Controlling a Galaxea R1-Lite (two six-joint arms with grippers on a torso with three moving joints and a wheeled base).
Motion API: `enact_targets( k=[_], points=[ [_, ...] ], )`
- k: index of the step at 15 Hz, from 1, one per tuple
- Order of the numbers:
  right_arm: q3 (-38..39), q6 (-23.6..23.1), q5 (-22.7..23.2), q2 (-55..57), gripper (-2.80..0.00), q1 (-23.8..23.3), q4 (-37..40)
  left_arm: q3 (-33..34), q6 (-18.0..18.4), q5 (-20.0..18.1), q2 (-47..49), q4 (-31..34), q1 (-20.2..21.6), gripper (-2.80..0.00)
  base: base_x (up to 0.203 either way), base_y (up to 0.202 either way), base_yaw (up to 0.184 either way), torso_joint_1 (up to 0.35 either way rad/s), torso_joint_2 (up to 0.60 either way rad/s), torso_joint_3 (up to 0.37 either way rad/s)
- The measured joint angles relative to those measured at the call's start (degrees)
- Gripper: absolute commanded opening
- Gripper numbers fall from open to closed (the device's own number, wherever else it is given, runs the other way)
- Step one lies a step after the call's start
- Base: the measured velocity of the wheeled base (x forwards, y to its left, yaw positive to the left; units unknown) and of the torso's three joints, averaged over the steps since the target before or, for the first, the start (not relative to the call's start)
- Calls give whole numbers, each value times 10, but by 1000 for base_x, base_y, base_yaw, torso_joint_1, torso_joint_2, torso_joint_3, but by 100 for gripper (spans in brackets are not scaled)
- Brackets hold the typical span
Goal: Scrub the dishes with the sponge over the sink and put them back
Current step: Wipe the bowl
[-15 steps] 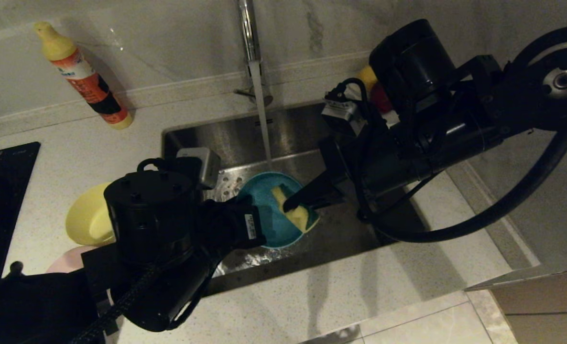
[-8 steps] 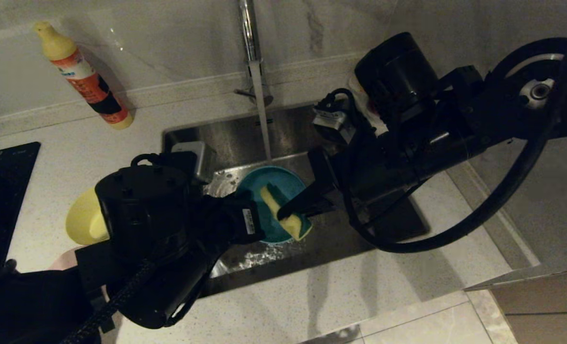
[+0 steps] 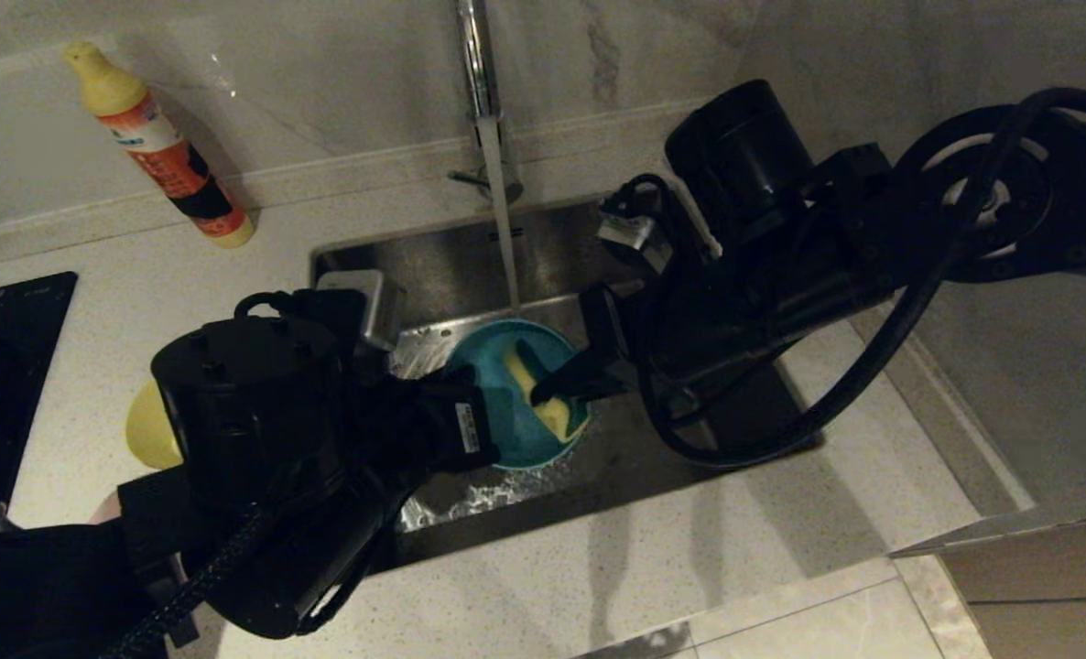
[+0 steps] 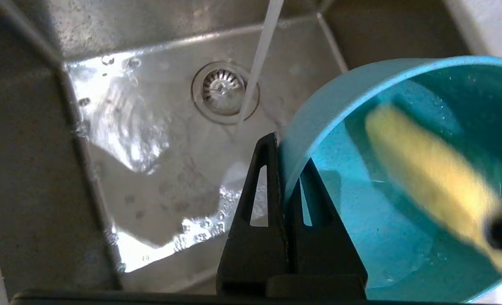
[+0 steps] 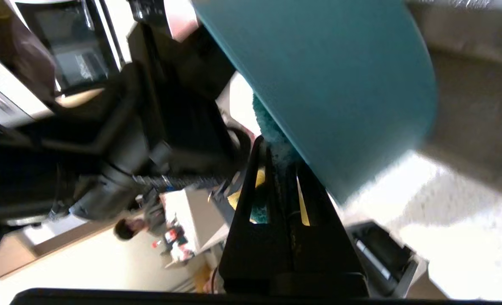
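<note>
Over the sink (image 3: 433,252) my left gripper (image 4: 287,156) is shut on the rim of the light blue bowl (image 3: 497,421), which it holds tilted beside the running water. My right gripper (image 3: 557,389) is shut on the sponge (image 3: 543,398) and presses its green face against the inside of the bowl (image 4: 382,237). The sponge (image 4: 428,178) shows blurred in the left wrist view. Its green face (image 5: 272,135) lies between the right gripper (image 5: 278,154) fingers, against the bowl (image 5: 340,84). The yellow bowl (image 3: 145,430) and a sliver of the pink bowl (image 3: 103,513) sit on the counter, left of the sink, behind my left arm.
The chrome tap (image 3: 479,82) runs a stream (image 3: 506,256) just past the bowl's far edge. The drain strainer (image 4: 224,91) lies in the wet basin floor. An orange detergent bottle (image 3: 158,146) stands on the back left counter. A black hob (image 3: 3,366) is at the far left.
The blue bowl has stayed in about the same place. The sponge has slid across the bowl's inside, toward its far rim. My left arm now hides more of the yellow bowl.
</note>
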Motion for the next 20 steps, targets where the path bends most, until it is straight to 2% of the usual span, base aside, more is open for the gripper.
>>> enact_targets(
  k=[6, 20],
  points=[
    [0, 7, -27, 7, -280, 4, -12, 40, 15, -1, 2, -44, -16, -280, 0, 0, 0, 0, 0, 0],
    [21, 14, -26, -3, -280, 52, 44, 44, 10, 4, 8, -48, -11, -280, 0, 0, 0, 0, 0, 0]
  ],
)
